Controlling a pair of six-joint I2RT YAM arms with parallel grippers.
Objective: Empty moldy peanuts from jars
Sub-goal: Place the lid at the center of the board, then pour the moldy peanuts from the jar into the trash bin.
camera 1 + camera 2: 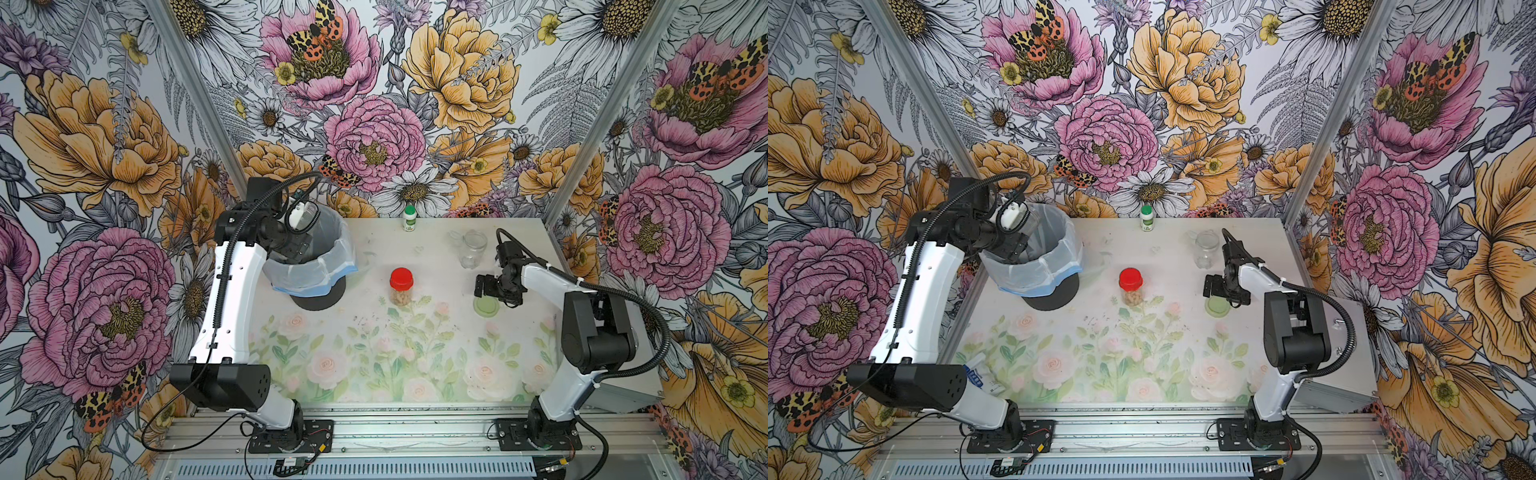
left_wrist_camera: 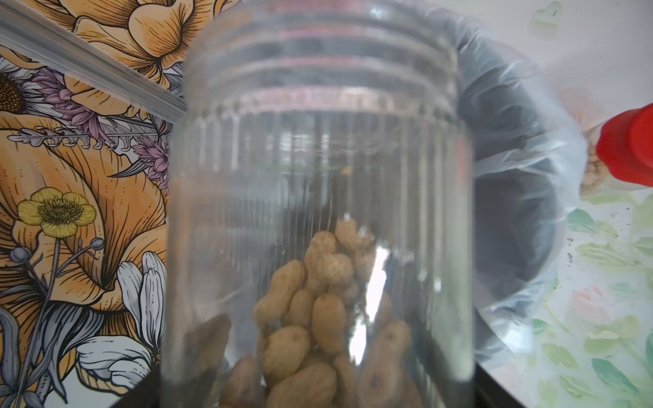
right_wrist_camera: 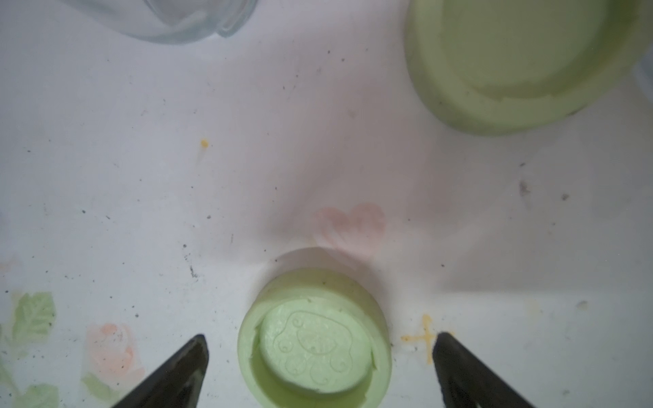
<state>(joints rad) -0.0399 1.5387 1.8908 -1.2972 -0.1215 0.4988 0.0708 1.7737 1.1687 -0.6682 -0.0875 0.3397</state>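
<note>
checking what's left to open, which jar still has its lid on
The red-lidded jar mid-table, peanuts inside. The far clear jar stands open and empty; the third jar, lidless, is held over the bin.

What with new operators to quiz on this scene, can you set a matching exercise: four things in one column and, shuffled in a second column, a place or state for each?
Things
1. red-lidded jar
2. lidless jar
3. close-up jar in the left wrist view
4. green lid

Places and states
A. held by the left gripper over the lined bin
B. flat on the table, between the fingers of the open right gripper
C. upright mid-table, closed, peanuts inside
D. upright by the right arm, empty

Pairs: 1-C, 2-D, 3-A, 4-B
</note>
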